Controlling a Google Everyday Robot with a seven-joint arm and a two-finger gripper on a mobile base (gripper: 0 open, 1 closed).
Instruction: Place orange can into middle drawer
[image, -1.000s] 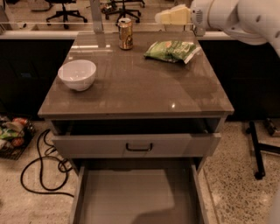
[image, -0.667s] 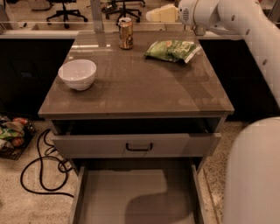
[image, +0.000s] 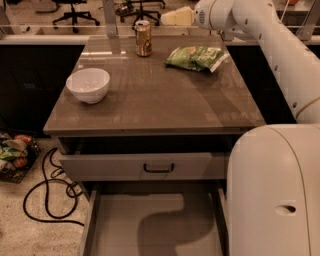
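The orange can (image: 143, 38) stands upright at the far edge of the brown tabletop (image: 150, 95), left of centre. My gripper (image: 172, 18) reaches in from the upper right and hovers well to the right of the can, somewhat higher than its top, not touching it. The middle drawer (image: 155, 220) is pulled wide open below the tabletop, its light-grey floor bare with the arm's shadow on it. Above it the upper drawer (image: 159, 167) with the black handle stands slightly open.
A white bowl (image: 88, 85) sits on the tabletop's left side. A green chip bag (image: 195, 57) lies at the back right, under my arm. Black cables (image: 50, 195) and a basket of items (image: 15, 152) lie on the floor to the left. Office chairs stand behind.
My arm has swung left along the table's far edge, bringing the gripper a little closer to the can. My arm's body now fills the lower right of the view.
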